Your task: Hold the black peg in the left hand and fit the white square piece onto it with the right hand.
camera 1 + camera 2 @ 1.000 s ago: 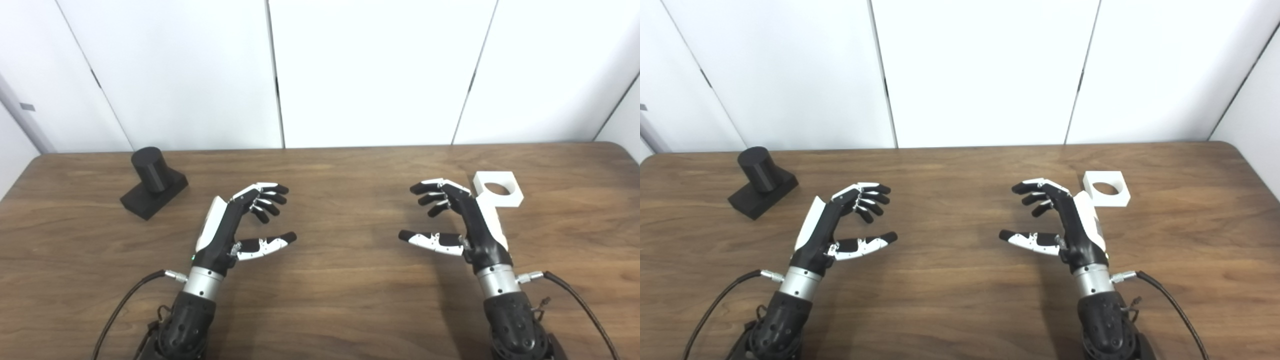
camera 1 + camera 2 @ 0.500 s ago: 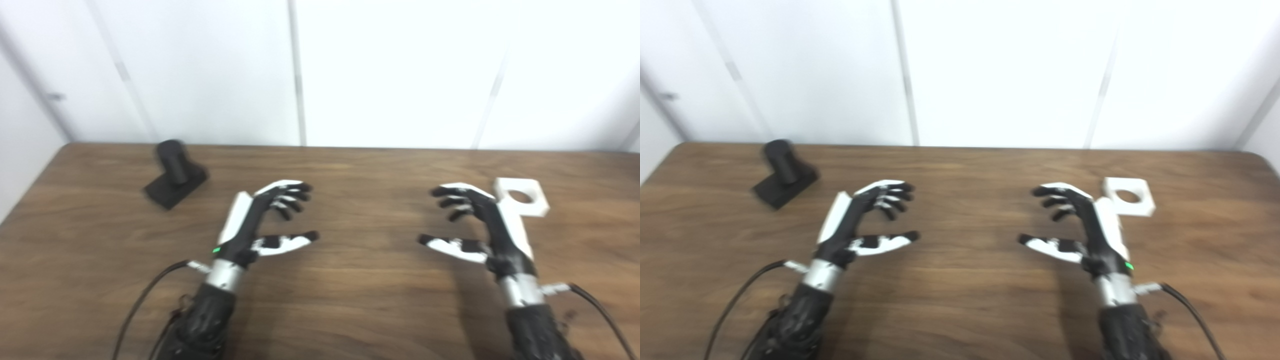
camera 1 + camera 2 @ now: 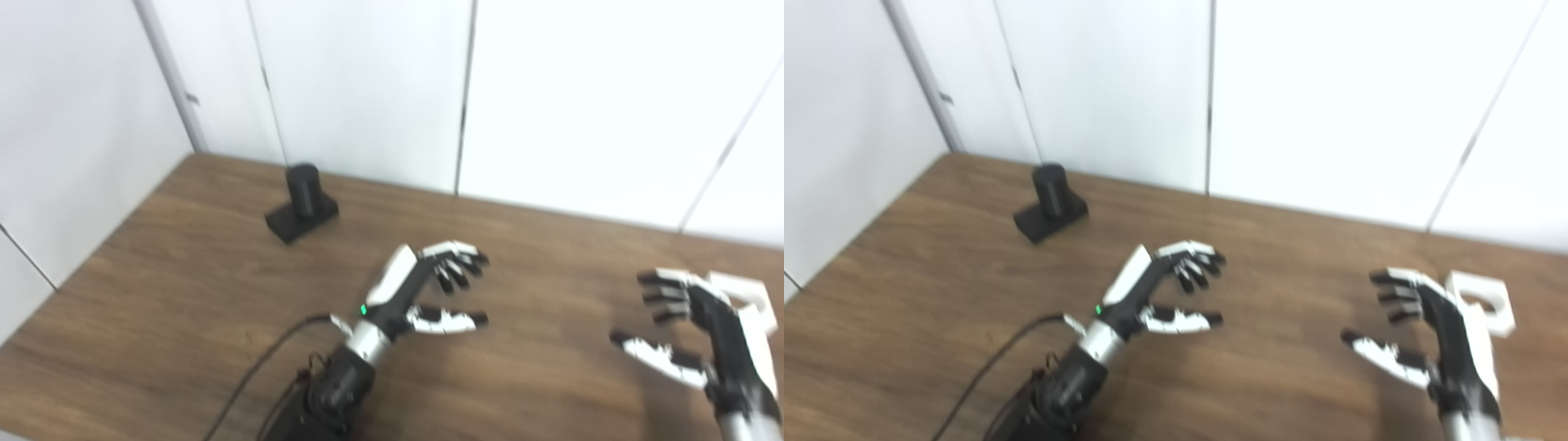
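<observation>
Since the earlier frames the whole picture has swung rightward and tilted, so the camera has turned; neither hand nor either part appears to have shifted on the tabletop. Nearest, at lower right of the frame, the black-and-white right hand [image 3: 1433, 334] hovers over the brown wooden table [image 3: 937, 294], fingers curled loosely apart, holding nothing. Just beyond it and partly hidden behind it lies the white square plastic piece with a round hole [image 3: 1488, 300], flat on the wood. At lower centre the black-and-white left hand [image 3: 422, 294] is likewise spread and empty, thumb well apart from the fingers. Farthest, at upper left of the frame near the table's back edge, the black cylindrical peg on its black rectangular base [image 3: 302, 202] stands upright, well apart from the left hand. The step in hand looks like the first reach: the left hand would do well to travel forward and leftward, approach the peg's base from the side, and close low, leaving the cylinder bare for the hole. Counted: two hands, one peg, one white piece, one cable [image 3: 263, 373] trailing from the left wrist.
</observation>
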You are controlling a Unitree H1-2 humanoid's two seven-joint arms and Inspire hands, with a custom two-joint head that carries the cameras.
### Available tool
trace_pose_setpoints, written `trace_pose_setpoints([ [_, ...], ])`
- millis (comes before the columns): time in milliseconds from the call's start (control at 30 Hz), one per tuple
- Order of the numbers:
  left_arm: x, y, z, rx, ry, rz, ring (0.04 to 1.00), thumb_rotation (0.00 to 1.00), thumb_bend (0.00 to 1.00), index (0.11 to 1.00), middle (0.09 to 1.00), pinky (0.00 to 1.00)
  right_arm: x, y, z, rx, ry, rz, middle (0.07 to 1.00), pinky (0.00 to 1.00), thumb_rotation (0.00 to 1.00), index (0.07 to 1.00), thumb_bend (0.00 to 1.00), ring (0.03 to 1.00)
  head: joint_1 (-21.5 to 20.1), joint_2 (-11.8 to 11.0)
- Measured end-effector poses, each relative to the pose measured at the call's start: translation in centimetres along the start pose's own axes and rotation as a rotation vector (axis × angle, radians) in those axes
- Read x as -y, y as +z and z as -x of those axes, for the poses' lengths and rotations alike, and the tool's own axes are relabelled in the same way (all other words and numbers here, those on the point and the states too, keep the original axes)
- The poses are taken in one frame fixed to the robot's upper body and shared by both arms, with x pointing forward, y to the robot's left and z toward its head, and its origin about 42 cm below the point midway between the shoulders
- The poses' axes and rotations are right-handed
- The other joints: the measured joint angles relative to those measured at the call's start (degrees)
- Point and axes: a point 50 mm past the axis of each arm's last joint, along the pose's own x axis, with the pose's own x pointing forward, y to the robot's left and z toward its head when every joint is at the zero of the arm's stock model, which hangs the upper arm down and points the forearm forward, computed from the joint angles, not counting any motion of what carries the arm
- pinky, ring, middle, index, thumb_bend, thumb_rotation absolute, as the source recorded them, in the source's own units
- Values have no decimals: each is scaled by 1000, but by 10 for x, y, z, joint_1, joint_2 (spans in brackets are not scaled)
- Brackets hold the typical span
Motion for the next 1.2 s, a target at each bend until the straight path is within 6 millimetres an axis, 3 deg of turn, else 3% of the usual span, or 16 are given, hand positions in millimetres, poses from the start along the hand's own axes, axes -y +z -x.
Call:
trace_pose_setpoints([
  [333, 11, -5, 0, -24, -5, -1, 553, 103, 733, 656, 641, 445, 3, 3, 0, 6, -10, 17, 640, 424, 0, 599, 588, 575, 10, -28],
  [1000, 9, -5, -2, -22, 33, 20, 583, 42, 752, 656, 665, 470, 3, 3, 0, 1, -7, 34, 633, 386, 0, 586, 583, 559, 8, -23],
  [1200, -9, 2, -8, 15, 66, 26, 622, 19, 747, 627, 666, 511, 5, 2, 0, 1, -9, 37, 629, 386, 0, 580, 576, 559, 7, -22],
])
